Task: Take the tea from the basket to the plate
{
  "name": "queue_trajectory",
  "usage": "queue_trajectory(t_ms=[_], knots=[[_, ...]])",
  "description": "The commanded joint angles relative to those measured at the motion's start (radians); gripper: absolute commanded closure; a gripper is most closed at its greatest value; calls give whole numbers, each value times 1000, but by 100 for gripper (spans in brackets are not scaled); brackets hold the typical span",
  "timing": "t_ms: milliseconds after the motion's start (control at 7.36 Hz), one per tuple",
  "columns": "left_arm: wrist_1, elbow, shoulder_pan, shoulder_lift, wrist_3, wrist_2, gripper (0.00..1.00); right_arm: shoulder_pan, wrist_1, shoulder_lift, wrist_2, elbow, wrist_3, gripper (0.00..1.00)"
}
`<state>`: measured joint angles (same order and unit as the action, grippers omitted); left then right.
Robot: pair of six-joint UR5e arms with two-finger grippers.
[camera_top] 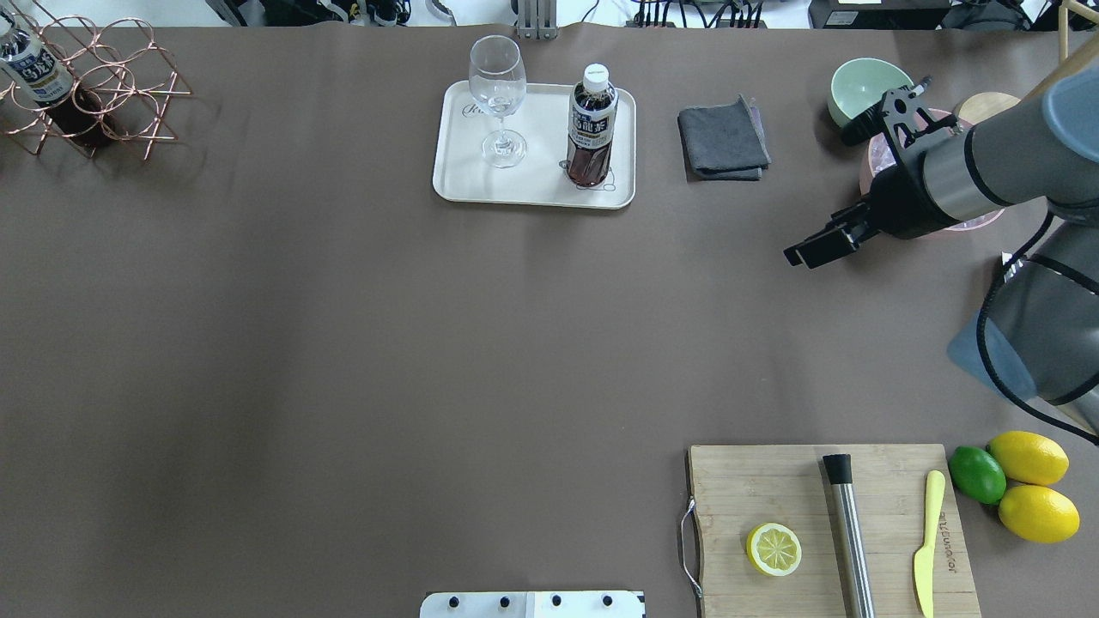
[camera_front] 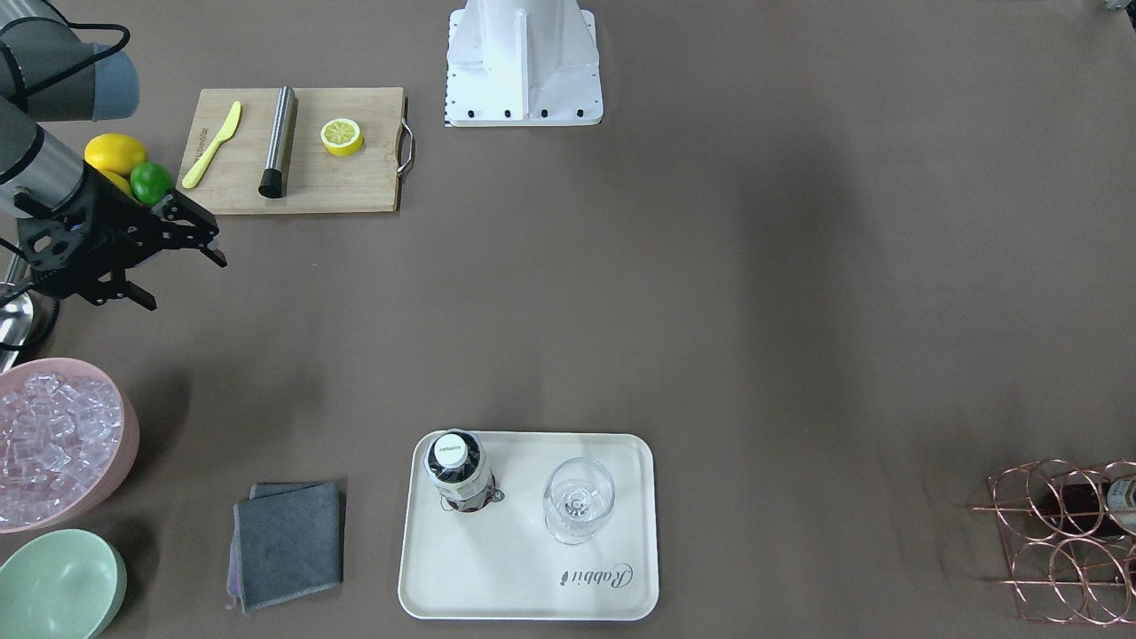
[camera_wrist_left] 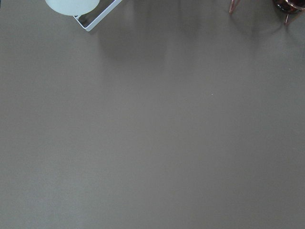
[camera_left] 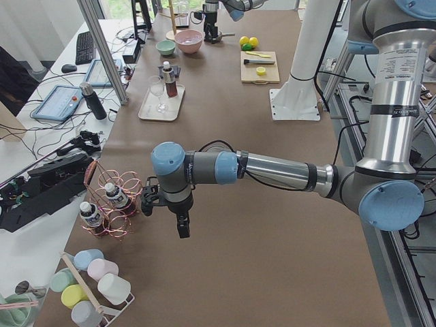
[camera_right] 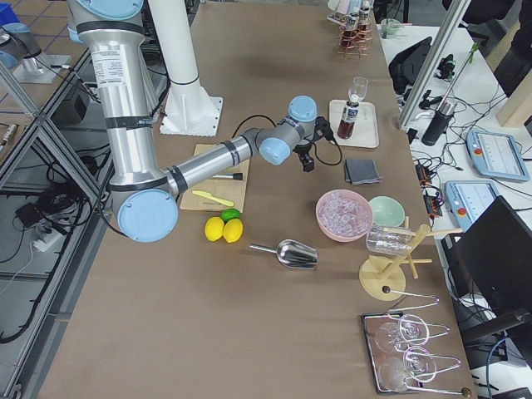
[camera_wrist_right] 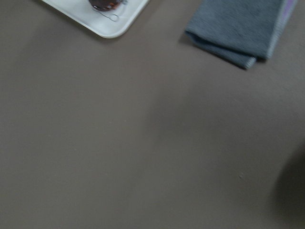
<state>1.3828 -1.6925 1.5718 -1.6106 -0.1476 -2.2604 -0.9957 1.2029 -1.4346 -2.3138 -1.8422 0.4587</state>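
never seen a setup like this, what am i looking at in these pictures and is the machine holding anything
Six cameras show one table with two robot arms, each ending in a two-finger gripper. Two views look down from above, two from the table's ends, and two from the wrists, showing mostly bare table. A small bottle of dark tea with a white cap stands upright on a cream rectangular tray beside a clear stemmed glass. A rose-gold wire basket at a corner holds two more bottles. The right gripper hangs open and empty, away from the tray. The left gripper is near the basket; I cannot tell if it is open.
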Motion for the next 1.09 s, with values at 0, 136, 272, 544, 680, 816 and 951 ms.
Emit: queue_trajectory(t_ms=[0, 136, 272, 544, 680, 816, 951], knots=[[16, -1, -1, 33, 10, -5, 2, -165, 151, -99, -35, -5, -2, 0], [62, -7, -1, 66, 10, -8, 2, -217, 232, -142, -35, -5, -5, 0], [91, -10, 1, 101, 17, -36, 2, -260, 300, -176, -26, -3, -38, 0], [180, -25, 11, 194, 68, -73, 2, -390, 389, -237, 0, 8, -132, 0], [221, -23, 10, 193, 60, -73, 2, -446, 389, -268, -4, 5, -135, 0], [216, -26, 10, 193, 65, -73, 2, -467, 385, -317, -7, -3, -159, 0], [211, -16, 10, 186, 68, -73, 2, -475, 385, -332, -7, -2, -229, 0]])
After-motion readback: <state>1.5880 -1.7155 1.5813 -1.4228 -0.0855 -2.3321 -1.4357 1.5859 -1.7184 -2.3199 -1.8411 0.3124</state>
